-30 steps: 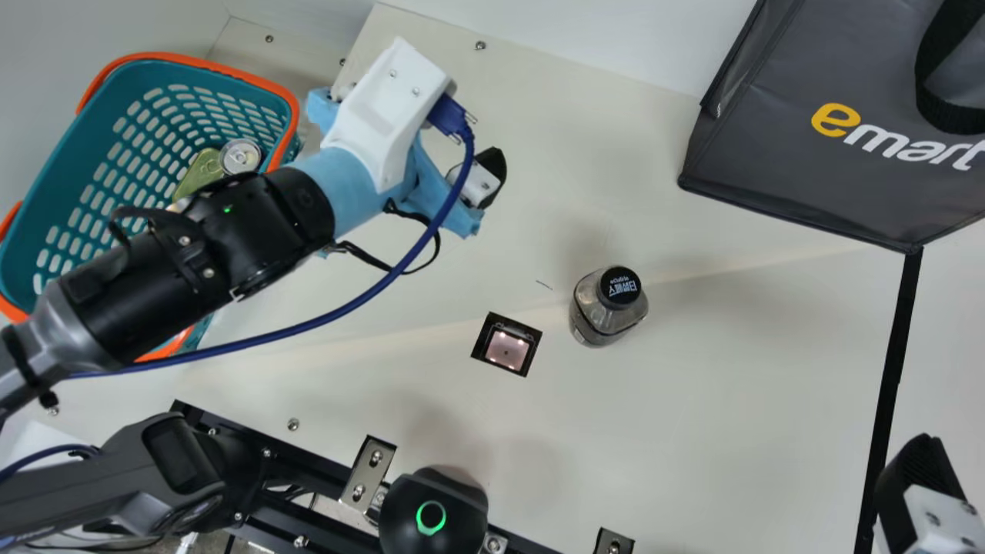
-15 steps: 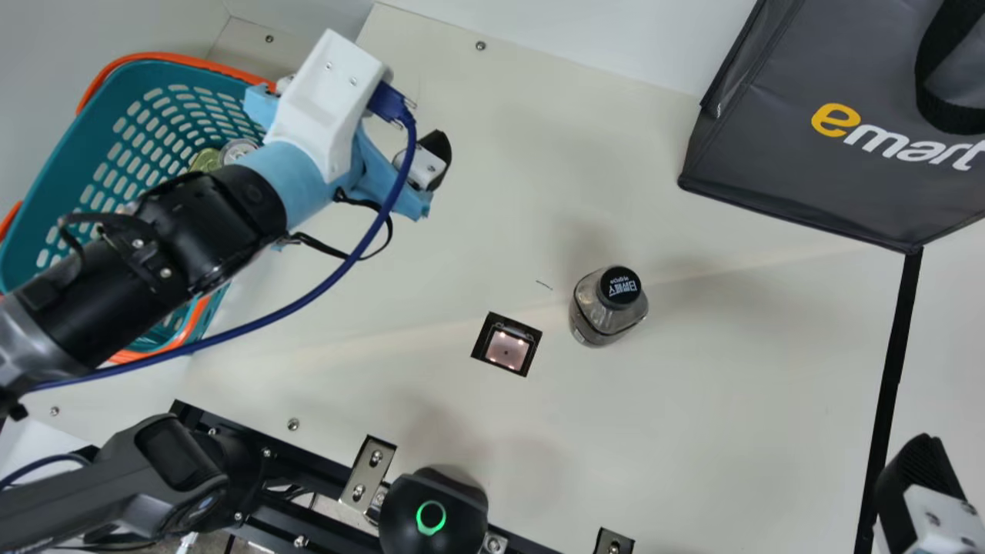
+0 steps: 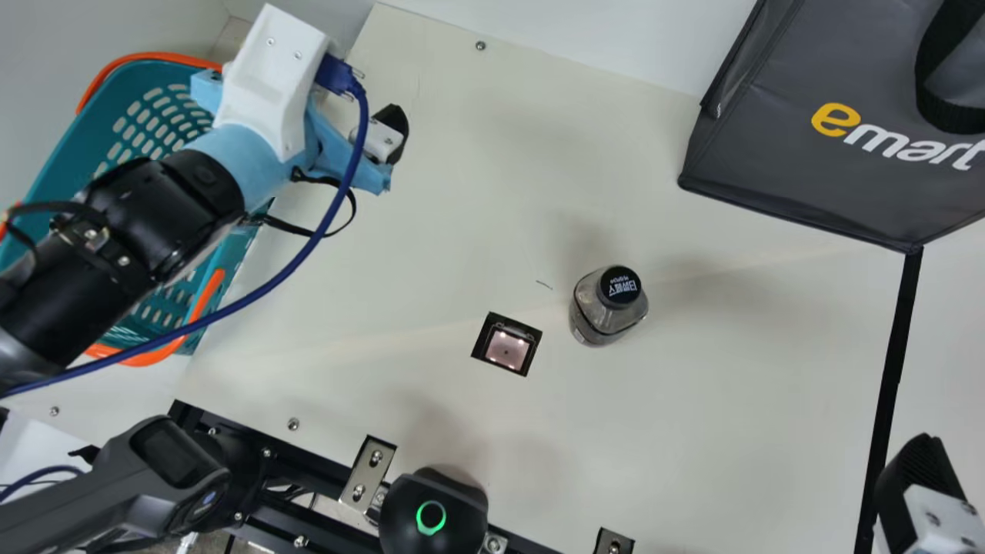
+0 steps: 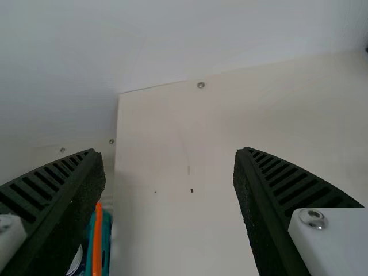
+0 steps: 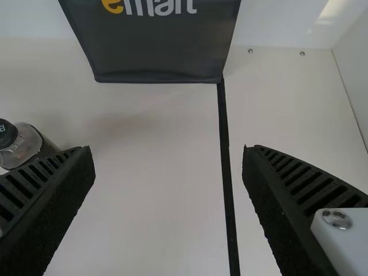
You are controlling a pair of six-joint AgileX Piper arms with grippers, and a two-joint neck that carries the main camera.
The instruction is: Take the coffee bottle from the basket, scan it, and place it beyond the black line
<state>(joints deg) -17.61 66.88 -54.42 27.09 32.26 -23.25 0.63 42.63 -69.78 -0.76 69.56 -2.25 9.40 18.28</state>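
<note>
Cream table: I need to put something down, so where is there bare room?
One bare patch lies between the coffee bottle and the black line; another between the bottle, the gray shopping bag and the left gripper. It is crowded at the basket, with the left arm over it.

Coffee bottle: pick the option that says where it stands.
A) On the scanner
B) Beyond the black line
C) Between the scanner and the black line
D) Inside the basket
C: the bottle stands with the scanner on one side and the black line farther off on the other.
</note>
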